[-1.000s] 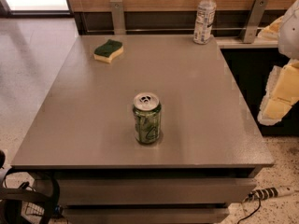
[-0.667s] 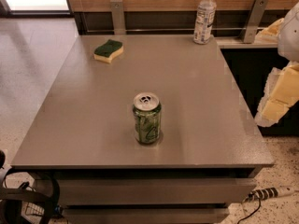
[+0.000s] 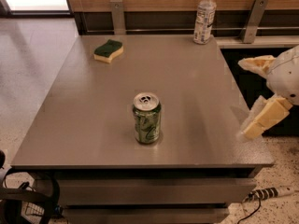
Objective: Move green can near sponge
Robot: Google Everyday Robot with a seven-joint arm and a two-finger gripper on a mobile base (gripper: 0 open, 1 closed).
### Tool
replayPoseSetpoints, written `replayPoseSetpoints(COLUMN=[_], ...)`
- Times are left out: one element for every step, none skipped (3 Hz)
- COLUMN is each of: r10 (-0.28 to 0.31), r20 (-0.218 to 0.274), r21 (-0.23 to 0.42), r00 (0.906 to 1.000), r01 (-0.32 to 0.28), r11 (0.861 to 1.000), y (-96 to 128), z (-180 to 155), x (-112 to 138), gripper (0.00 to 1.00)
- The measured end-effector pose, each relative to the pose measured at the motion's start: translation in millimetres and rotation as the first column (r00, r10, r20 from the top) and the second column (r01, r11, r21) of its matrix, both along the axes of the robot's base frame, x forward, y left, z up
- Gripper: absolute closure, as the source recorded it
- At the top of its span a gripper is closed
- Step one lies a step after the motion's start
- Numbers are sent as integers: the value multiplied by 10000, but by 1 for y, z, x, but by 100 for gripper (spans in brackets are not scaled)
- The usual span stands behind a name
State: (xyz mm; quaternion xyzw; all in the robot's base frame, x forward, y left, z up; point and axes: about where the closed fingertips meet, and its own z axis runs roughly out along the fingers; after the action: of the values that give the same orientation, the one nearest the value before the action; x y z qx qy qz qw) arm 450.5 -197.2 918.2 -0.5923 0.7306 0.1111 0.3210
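Green can point(image 3: 146, 119) upright on the grey surface point(image 3: 187, 78), toward the front edge, roughly mid-width, silver top with pull tab facing up. Sponge point(image 3: 108, 50) lies flat at the far left of the same surface, green scouring side up, yellow body showing along its near edge. Can and sponge are well apart, with bare surface between them. Clear plastic bottle point(image 3: 204, 17), white cap, stands upright at the far right corner, also well away from the can. Pincer point(image 3: 245, 99) sits at the right edge of the view, beside the surface's right side and well off to the can's right, touching neither can nor sponge. Its two pale yellow fingers point(image 3: 268, 115) are spread wide apart, one upper and one lower, tips pointing left toward the surface. The lower finger's tip overlaps the right rim of the surface in this view; can't tell if it touches. Two metal brackets point(image 3: 117, 17) rise behind the surface against a wood panel wall. A power strip point(image 3: 273, 192) lies on the speckled floor at front right, and dark cabling shows at front left.
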Motion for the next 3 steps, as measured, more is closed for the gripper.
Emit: replayPoseSetpoints(r10=[638,1206,1423], r20=[405,601,615], r21=[2184,4178,5417], r00=[9971,9909,9879], r01=[-711,-1347,-1528], r11=[9733,8985,8266], y=[33,71,108], z=[-14,0,20], x=[0,-9,-18], gripper=[0,0,0])
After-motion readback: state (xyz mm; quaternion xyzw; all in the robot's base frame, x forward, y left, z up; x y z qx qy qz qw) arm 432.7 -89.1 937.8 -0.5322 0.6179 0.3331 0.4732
